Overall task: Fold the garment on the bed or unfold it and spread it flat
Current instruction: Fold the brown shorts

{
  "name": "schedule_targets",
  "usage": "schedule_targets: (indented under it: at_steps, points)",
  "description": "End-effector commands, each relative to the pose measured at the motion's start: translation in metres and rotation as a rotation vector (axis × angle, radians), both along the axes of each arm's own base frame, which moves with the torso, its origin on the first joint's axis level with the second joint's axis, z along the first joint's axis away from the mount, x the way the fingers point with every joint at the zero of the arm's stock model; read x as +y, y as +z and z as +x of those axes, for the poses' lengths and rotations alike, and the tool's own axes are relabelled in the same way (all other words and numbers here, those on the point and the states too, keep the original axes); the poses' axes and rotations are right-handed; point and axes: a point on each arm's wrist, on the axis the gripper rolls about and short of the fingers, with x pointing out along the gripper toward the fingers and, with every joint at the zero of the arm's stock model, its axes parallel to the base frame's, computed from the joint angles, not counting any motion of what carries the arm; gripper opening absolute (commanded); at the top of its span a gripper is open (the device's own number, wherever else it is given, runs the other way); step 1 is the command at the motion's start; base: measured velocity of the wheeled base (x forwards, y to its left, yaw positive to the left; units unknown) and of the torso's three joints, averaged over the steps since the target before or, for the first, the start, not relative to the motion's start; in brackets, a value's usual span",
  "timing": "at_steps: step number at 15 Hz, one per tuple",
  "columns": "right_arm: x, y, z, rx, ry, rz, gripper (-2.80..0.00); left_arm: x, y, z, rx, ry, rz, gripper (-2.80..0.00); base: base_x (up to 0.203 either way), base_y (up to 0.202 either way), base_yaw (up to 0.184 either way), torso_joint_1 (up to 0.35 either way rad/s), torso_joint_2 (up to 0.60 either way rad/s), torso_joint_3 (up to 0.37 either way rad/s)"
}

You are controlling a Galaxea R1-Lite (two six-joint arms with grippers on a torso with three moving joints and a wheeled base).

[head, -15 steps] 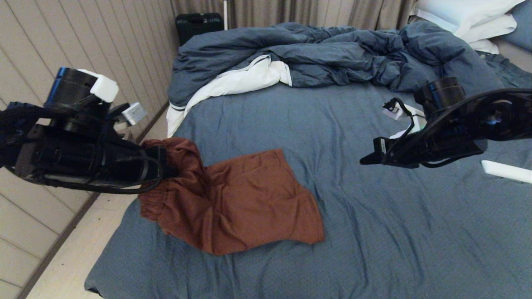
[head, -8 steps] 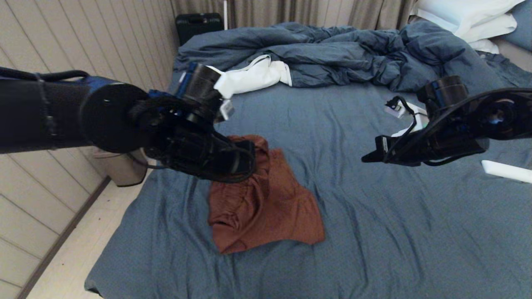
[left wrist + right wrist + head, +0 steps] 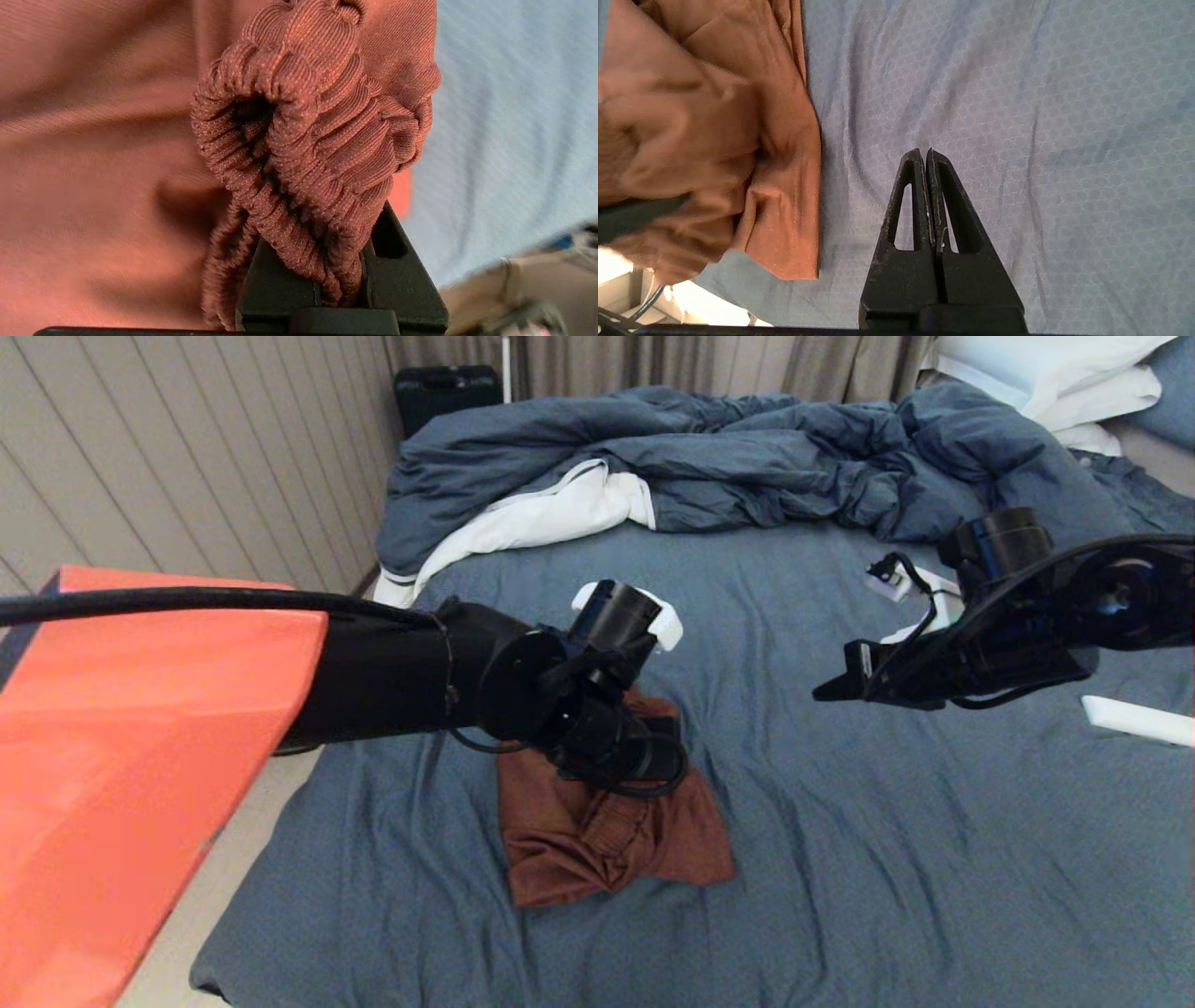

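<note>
My left fingers (image 3: pixel 341 280) are pinched tight on the stretchy waistband (image 3: pixel 303 130) of the rust-brown shorts (image 3: pixel 607 840). The band is bunched up between them. The shorts lie in the lower middle of the head view, on the blue sheet of the bed (image 3: pixel 934 877). They are half folded, with the waistband side carried over the leg side.

To do this fold well, I think I should bring the waistband down slowly onto the far edge of the shorts. The two edges should line up before I let go. If I let go too high, the cloth may flop and make a lump. The near part already looks crumpled, so a gentle pull sideways may help it lie flat.

My right fingers (image 3: pixel 928 163) are pressed together and hold nothing. They hang above the sheet at the right of the head view, well apart from the shorts. The rumpled blue duvet (image 3: pixel 700 457) lies at the top of the frame, out of my way.
</note>
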Motion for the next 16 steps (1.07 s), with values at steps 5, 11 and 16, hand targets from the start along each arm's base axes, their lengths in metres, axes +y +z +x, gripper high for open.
schedule_targets:
  at_steps: [5, 11, 16]
  points:
    - [0.001, -0.006, 0.004, 0.019, 0.003, 0.001, -2.80, 0.046, 0.033, 0.029, -0.081, 0.153, -0.034, -2.80, 0.000, 0.000, 0.000, 0.000, 0.00, 0.000]
    - [0.002, -0.009, 0.005, 0.025, 0.006, 0.000, -2.80, 0.103, 0.066, 0.020, -0.100, 0.215, 0.013, -2.80, 0.000, 0.000, 0.000, 0.000, 0.00, 0.000]
    - [0.001, -0.007, 0.007, 0.017, 0.002, 0.001, -2.80, 0.078, 0.039, 0.024, -0.064, 0.167, 0.064, -2.80, 0.000, 0.000, 0.000, 0.000, 0.00, 0.000]
